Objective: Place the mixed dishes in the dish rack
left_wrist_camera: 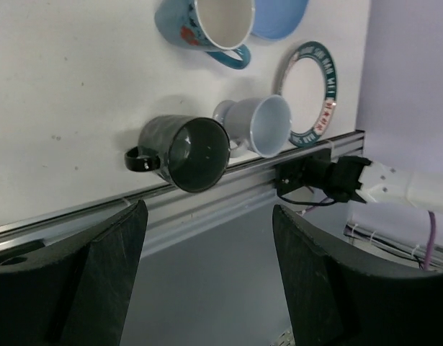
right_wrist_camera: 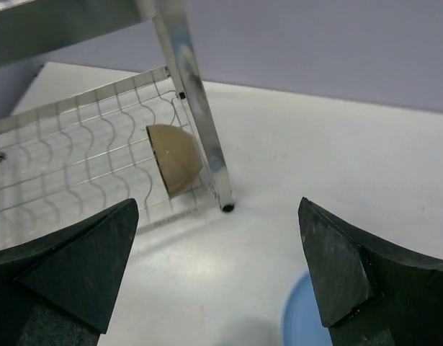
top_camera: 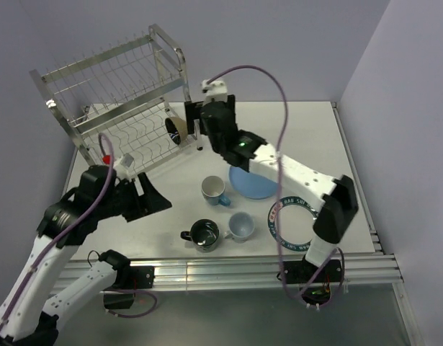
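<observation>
Both sets of jaws stand wide and hold nothing. The right gripper (top_camera: 197,121) hangs just beside the corner post of the dish rack (top_camera: 113,94), at the rack's 3 o'clock end. The left gripper (top_camera: 153,197) hovers well above the table at about 8 o'clock in the overhead view, with bare table and the near rail showing between its fingers.

One dish appears to be loaded: the black-and-tan bowl (top_camera: 176,126) stands on its edge in the wavy lower shelf, close to that corner post, tan underside turned out toward the right wrist camera. The upper tier looks bare, as far as the wires let me see.

Five pieces sit on the table, so most of the job is left:
- The blue mug (top_camera: 214,190) is upright near the table's middle.
- The light-blue plate (top_camera: 251,182) lies flat at the mug's 3 o'clock, partly under the right arm.
- The dark mug (top_camera: 204,234) is at the blue mug's 6 o'clock, near the front edge.
- The pale cup (top_camera: 240,226) sits just beside the dark mug, at its 3 o'clock.
- The white plate with dark lettered rim (top_camera: 274,218) lies flat at 5 o'clock, partly under the right arm.

Lettering runs all round that plate's rim, red and white on the dark band, but it is too small to read with confidence. The blue mug carries a reddish mark on its side that I can't make out, and no other writing shows.
</observation>
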Action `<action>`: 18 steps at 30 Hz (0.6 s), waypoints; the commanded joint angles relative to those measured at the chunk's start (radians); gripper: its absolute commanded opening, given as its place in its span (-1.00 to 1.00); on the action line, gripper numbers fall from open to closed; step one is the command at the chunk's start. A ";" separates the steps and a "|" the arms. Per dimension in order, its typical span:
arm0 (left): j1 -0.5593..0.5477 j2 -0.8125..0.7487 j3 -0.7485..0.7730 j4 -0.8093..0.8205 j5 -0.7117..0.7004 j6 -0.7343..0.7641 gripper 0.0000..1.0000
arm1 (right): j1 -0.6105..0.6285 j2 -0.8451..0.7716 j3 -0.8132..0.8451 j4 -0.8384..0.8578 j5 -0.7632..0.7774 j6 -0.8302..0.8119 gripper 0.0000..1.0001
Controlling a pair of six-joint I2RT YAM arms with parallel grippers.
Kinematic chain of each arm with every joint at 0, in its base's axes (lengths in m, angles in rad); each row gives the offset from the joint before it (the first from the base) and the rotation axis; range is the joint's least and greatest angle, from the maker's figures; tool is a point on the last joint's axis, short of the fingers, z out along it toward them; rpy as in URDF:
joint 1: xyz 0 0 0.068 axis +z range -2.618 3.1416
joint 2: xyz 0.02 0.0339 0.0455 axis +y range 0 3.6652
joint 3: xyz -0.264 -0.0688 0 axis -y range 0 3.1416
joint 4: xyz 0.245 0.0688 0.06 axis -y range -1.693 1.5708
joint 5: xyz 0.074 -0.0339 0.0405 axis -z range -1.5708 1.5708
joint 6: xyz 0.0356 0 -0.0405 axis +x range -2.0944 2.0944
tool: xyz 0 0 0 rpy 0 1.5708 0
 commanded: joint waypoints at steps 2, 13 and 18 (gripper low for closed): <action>-0.004 0.172 0.065 0.095 -0.005 0.062 0.51 | -0.013 -0.197 0.048 -0.534 -0.088 0.364 0.99; -0.023 0.606 0.139 0.293 0.050 0.030 0.29 | -0.065 -0.615 -0.372 -0.665 -0.282 0.459 0.95; -0.069 0.779 0.210 0.316 0.047 0.033 0.20 | -0.149 -0.690 -0.421 -0.645 -0.386 0.467 0.93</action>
